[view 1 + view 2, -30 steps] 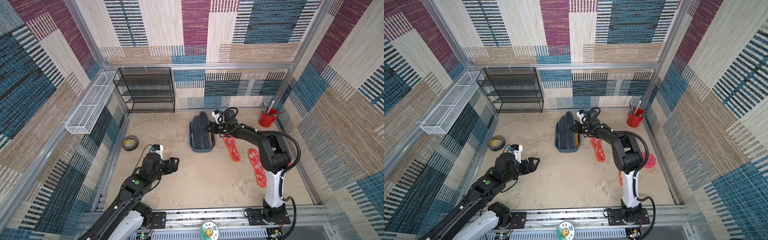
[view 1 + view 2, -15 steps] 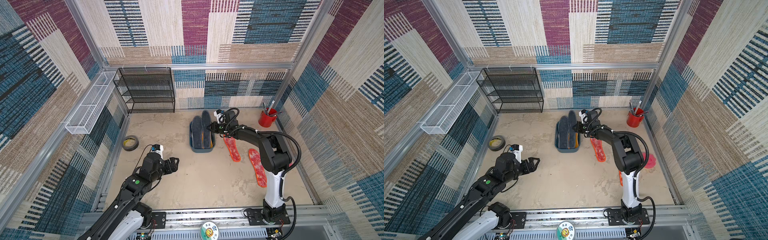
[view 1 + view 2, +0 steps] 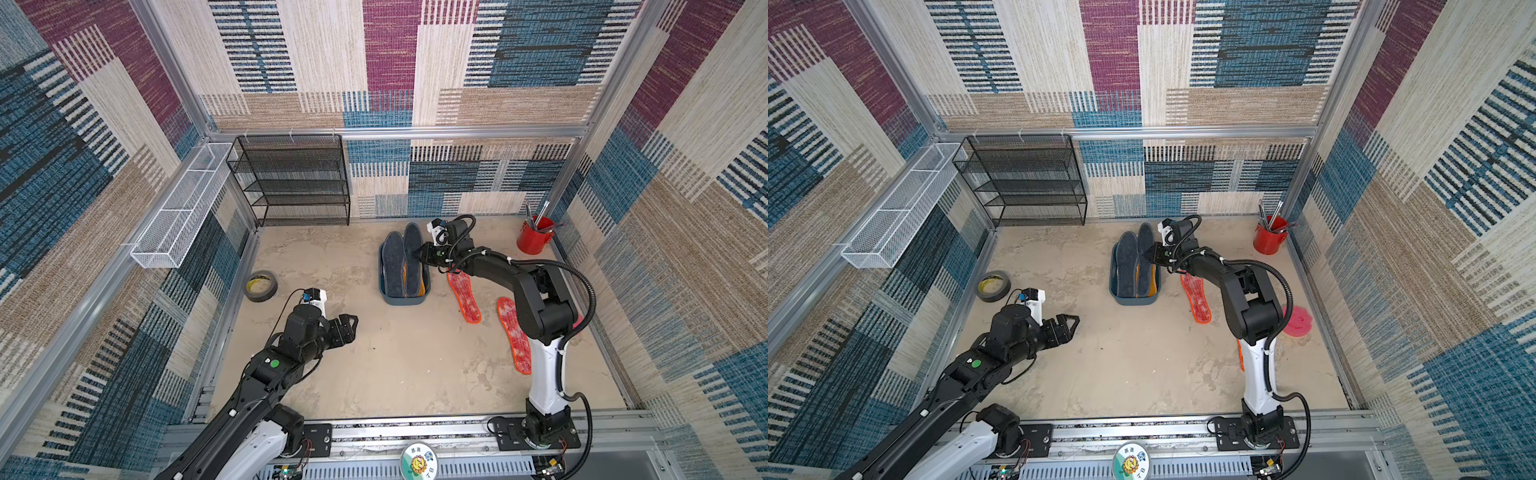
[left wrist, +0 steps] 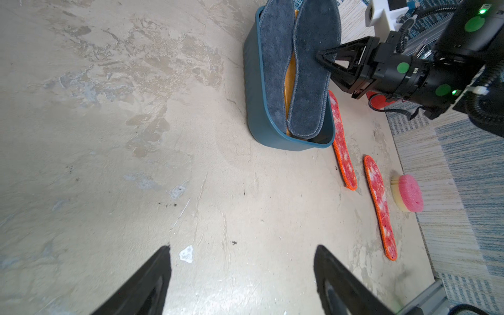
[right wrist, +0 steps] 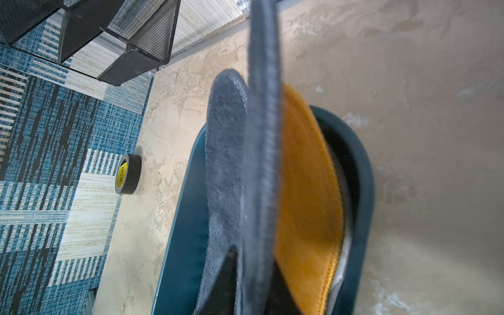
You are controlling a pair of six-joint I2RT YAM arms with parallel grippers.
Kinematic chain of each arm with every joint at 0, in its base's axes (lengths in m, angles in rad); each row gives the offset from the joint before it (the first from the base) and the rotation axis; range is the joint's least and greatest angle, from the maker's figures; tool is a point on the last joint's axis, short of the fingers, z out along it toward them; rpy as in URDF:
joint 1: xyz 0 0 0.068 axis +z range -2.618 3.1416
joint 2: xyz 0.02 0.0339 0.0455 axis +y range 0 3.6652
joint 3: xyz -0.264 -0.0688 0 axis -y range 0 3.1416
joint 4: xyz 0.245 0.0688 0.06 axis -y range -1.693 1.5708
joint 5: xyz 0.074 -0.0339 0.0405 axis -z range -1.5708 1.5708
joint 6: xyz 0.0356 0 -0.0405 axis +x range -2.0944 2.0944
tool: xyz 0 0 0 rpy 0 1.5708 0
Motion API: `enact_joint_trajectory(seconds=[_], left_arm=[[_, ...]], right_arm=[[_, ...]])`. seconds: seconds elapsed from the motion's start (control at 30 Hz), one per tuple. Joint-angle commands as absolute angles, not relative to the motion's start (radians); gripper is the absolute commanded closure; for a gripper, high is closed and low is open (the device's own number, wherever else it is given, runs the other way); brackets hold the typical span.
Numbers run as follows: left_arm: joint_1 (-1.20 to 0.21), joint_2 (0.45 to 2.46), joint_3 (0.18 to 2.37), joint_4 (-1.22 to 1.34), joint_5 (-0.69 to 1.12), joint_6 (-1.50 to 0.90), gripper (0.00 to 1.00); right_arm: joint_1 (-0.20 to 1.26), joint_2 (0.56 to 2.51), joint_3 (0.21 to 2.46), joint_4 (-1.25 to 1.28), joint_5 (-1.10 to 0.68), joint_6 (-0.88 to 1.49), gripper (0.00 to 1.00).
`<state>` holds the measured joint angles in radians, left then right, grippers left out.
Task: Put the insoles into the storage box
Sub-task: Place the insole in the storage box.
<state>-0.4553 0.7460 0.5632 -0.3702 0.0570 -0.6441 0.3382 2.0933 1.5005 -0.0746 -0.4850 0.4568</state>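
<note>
A: Firstly, what is catalogued nearest the base?

B: Entry one: left gripper [image 3: 353, 329], held over bare floor [image 3: 395, 365], jaws spread wide, nothing held.

A: What is entered next?

B: Entry two: two red insoles, laid flat on the floor on the right arm's side. The nearer red insole [image 3: 514, 336] is partly covered by that arm in a top view. The farther red insole [image 3: 464, 297] is found just beside the box. A pink pad [image 3: 1298, 321] is noted near the nearer one, not touching it.

A: And the box?

B: Entry three: box [image 3: 405, 301], set mid-floor. Two grey insoles are leaned inside it side by side, toes jutting past the far rim. An orange insole [image 5: 305, 191] is lodged under them.

A: How is the right gripper recorded?

B: Entry four: right gripper [image 3: 417, 254], placed at the edge of the grey insole [image 3: 412, 278] on its side. The other grey insole [image 3: 392, 266] is untouched. A finger is seen on each face of the first in the right wrist view, where it is blurred. Whether it is clamped or let go cannot be told.

A: And farthest?

B: Entry five: tape [image 3: 261, 297] on the left arm's side, cup [image 3: 533, 241] in the far corner on the right arm's side, rack [image 3: 299, 183] against the back wall, basket [image 3: 178, 220] hung beside it.
</note>
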Motion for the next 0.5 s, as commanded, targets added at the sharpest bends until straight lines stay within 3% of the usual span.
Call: enact_joint_trajectory(seconds=[0.0, 0.07, 0.1, 0.47], left_arm=[[-0.454, 0.747, 0.562, -0.355, 0.060, -0.615, 0.16], [-0.454, 0.749, 0.561, -0.353, 0.060, -0.617, 0.16], [-0.453, 0.750, 0.561, -0.349, 0.061, -0.617, 0.16], [-0.450, 0.759, 0.558, -0.339, 0.063, -0.624, 0.16]], right_arm=[[0.339, 2.061, 1.535, -0.151, -0.413, 0.419, 0.34], [0.340, 2.050, 1.568, -0.217, -0.375, 0.405, 0.06], [0.341, 2.047, 1.583, -0.246, -0.360, 0.397, 0.01], [0.402, 2.022, 1.664, -0.385, -0.187, 0.282, 0.01]])
